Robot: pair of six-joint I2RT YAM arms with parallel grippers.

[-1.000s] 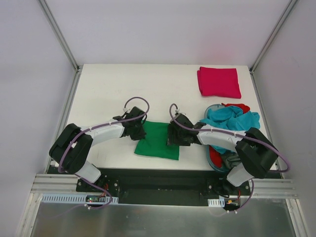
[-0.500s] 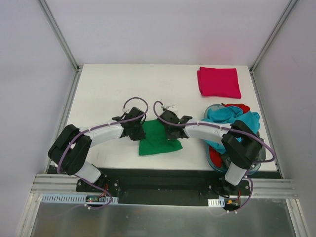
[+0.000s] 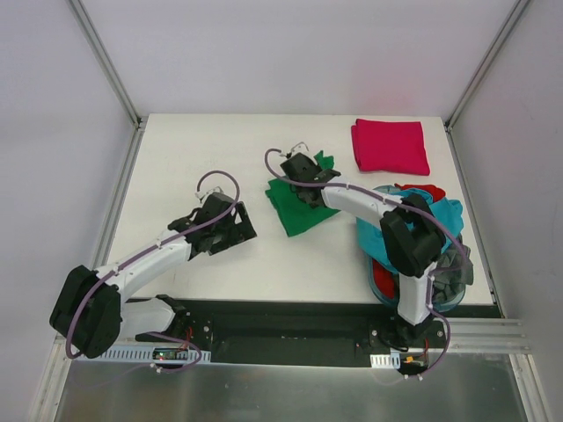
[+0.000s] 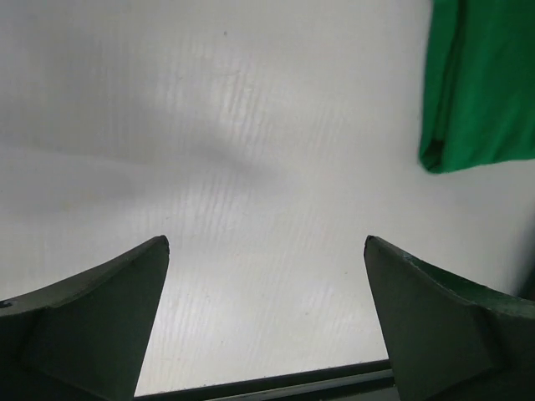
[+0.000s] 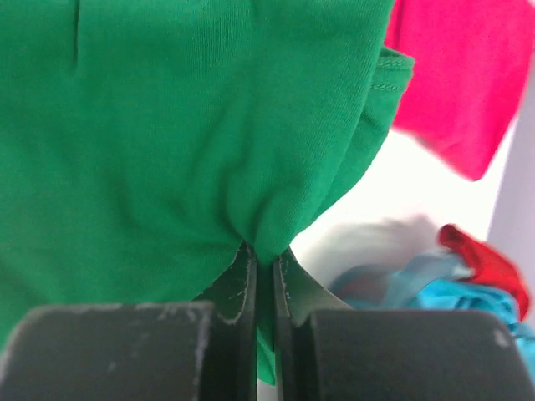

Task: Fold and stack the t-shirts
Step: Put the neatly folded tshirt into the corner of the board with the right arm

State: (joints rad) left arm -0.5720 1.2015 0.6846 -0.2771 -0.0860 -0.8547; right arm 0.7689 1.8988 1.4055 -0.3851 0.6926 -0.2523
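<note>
The right tool (image 5: 264,255) pinches a bunched fold of the green t-shirt (image 5: 167,125). The left tool (image 4: 266,244) hangs spread wide above the white surface (image 4: 209,125), near the shirt's edge.

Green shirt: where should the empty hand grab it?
Probably the green shirt's near corner, coming from its left side. The right gripper is shut on the far part, so that corner, lying free on the table, is the loose end nearest the open left gripper.
</note>
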